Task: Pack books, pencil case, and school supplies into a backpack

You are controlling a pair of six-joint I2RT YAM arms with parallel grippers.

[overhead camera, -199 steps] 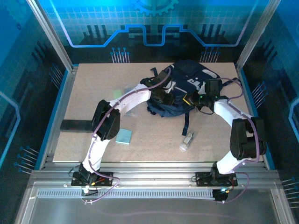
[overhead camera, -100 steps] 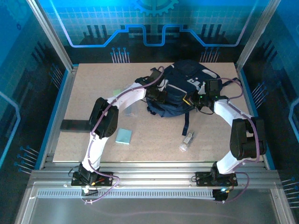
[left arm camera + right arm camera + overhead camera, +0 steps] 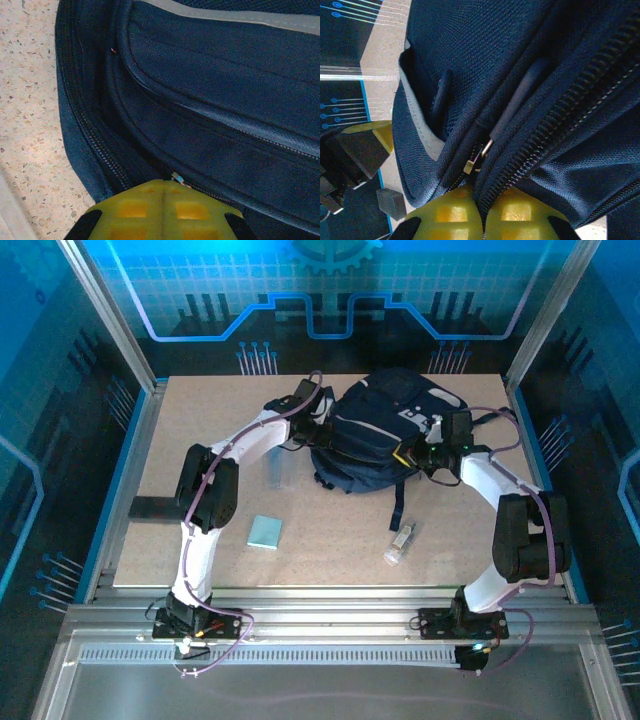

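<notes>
Far centre of the bench (image 3: 180,420): dark navy backpack (image 3: 385,435), lying flat, white patch up.

Change over the last second: left arm carried from the bag's middle out to its far-left edge. Left gripper (image 3: 312,418) now at that edge, closed down to fingers together. Right gripper (image 3: 415,455) unmoved at the bag's right side, clamped on backpack fabric.

Probable meaning, as a judgement: a zip being drawn along the bag, one side held steady, the other pulled.

Packing not finished. Out on the bench: translucent pencil case (image 3: 282,470) just left of the bag, pale teal pad (image 3: 265,532) nearer the front, clear-white tube (image 3: 400,543) front right below a dangling strap.

Overhead view: good for the spread of the arms and the loose items, too coarse for either grip.

Left wrist view: yellow fingertips shut against the bag's lower seam, a small metal zip pull (image 3: 176,177) peeking out at their tip, apparently pinched.

Right wrist view: two zip tracks, a fold of cloth caught between the fingertips, a second pull (image 3: 469,166) just beyond them.
</notes>
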